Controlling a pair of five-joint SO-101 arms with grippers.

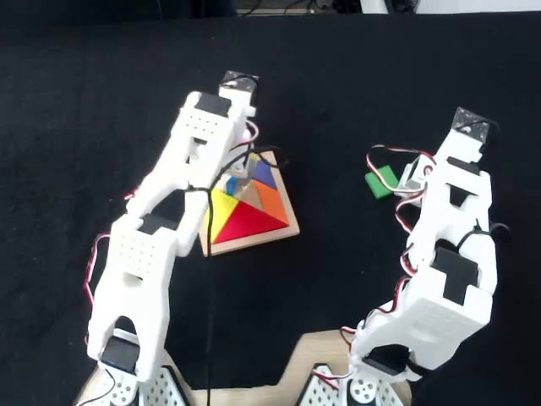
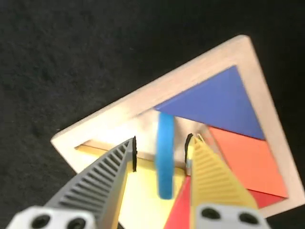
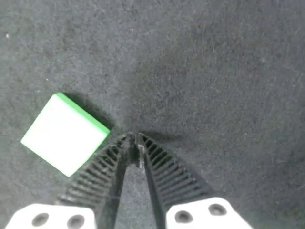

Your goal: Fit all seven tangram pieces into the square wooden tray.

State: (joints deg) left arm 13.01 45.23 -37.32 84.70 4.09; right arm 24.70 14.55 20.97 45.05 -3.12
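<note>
1. High view: the left hand (image 1: 239,173) is low over the far part of the tray (image 1: 254,244). A yellow piece (image 1: 221,216), a red piece (image 1: 249,224) and an orange piece (image 1: 270,201) lie in the tray, on the near side of that hand, and a dark-blue triangle lies right beside the hand. The right hand (image 1: 407,182) is down at the black worktop (image 1: 101,101), well apart from the tray. The green piece (image 1: 382,182) is just beside it, on the side toward the tray.
2. Left wrist view: the hand is narrowly parted. A light-blue piece (image 2: 165,157) stands on edge between the grey finger (image 2: 102,181) and the yellow finger (image 2: 209,181), with a gap visible on each side. The piece is over the tray's bare corner, next to the dark-blue triangle.
3. Right wrist view: the hand is closed with the tips meeting, holding nothing. The green piece lies flat on the worktop, just beside one finger and outside the grip.
</note>
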